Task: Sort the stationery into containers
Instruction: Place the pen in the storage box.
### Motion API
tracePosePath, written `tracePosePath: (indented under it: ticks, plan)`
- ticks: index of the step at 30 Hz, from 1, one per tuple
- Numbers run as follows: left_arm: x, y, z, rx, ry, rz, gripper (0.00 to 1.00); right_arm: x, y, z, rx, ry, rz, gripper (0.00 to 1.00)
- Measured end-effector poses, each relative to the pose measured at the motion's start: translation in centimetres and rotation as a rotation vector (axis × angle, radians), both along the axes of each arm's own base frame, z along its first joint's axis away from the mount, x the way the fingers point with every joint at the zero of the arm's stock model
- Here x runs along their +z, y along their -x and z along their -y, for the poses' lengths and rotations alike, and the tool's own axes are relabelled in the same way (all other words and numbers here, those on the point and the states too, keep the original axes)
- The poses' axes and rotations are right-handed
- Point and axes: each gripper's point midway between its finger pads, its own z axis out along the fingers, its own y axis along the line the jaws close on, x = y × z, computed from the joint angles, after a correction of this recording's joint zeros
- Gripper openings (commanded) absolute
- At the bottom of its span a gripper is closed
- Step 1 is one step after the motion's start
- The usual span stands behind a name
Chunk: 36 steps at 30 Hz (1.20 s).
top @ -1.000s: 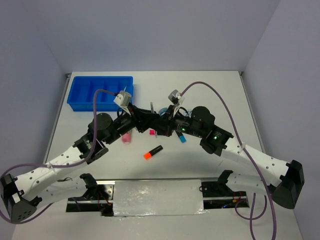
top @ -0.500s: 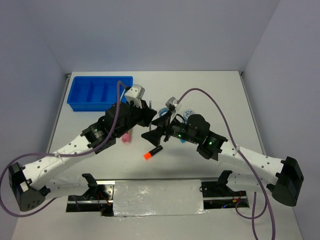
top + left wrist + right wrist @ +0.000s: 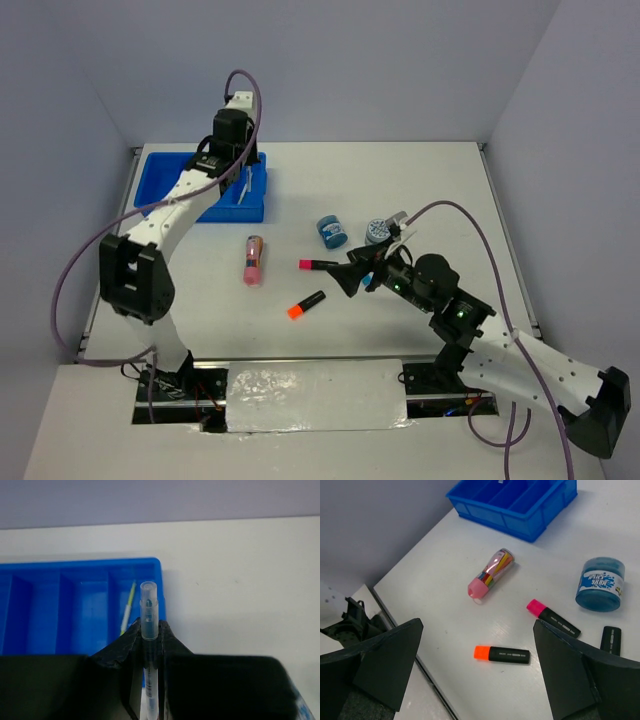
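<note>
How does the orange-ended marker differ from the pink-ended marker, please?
The orange-ended marker has an orange cap; the pink-ended marker has a pink one. The orange-ended marker lies nearer the arms' bases; the pink-ended marker lies farther back, closer to the blue jar. Both are short, black-bodied, lying flat on the table, unheld.

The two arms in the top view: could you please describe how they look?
The left arm and right arm both have white links joined by black joint housings, and a looping purple cable runs along each. Small green lights glow on the right arm's black section. The left gripper and right gripper are black with tapering fingers.
</note>
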Motion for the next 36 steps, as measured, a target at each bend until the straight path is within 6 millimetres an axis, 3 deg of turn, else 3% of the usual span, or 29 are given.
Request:
tracePosePath:
  ticks: [3, 7, 12, 17, 23, 26, 31, 34, 36]
  plan:
    - [-1.3, -4.3, -1.7, 0.013, -0.045, -0.002, 0.0, 0.8, 0.5, 0.8, -0.005, -0.014, 0.019, 1.0]
    - [-4.4, -7.5, -2.3, -0.009, -0.096, -0.028, 0.02, 0.8, 1.0, 1.4, -0.007, -0.007, 0.015, 1.0]
    - [-9.3, -8.9, -3.2, -0.023, -0.098, -0.105, 0.14, 0.5, 1.5, 1.6, 0.012, -0.003, 0.009, 1.0]
    - [-12.4, -8.8, -4.3, -0.02, -0.087, -0.149, 0.17, 0.4, 1.9, 1.3, 0.037, -0.001, 0.003, 1.0]
    - [-14.2, -9.1, -4.5, -0.027, -0.071, -0.169, 0.57, -0.1, 2.1, 1.0, 0.058, 0.005, -0.02, 1.0]
    - [-14.8, -9.0, -4.2, -0.03, -0.051, -0.184, 0.71, -0.3, 2.3, 0.9, 0.064, 0.007, -0.029, 1.0]
    - [-14.4, -8.9, -4.1, -0.019, -0.03, -0.182, 0.79, -0.4, 2.4, 0.9, 0.067, 0.01, -0.036, 1.0]
    - [-12.5, -8.3, -4.2, 0.0, -0.002, -0.173, 0.96, -0.2, 2.5, 1.2, 0.064, 0.015, -0.04, 1.0]
    - [-9.5, -7.5, -4.2, 0.018, 0.033, -0.145, 0.99, 0.1, 2.5, 1.4, 0.055, 0.017, -0.041, 1.0]
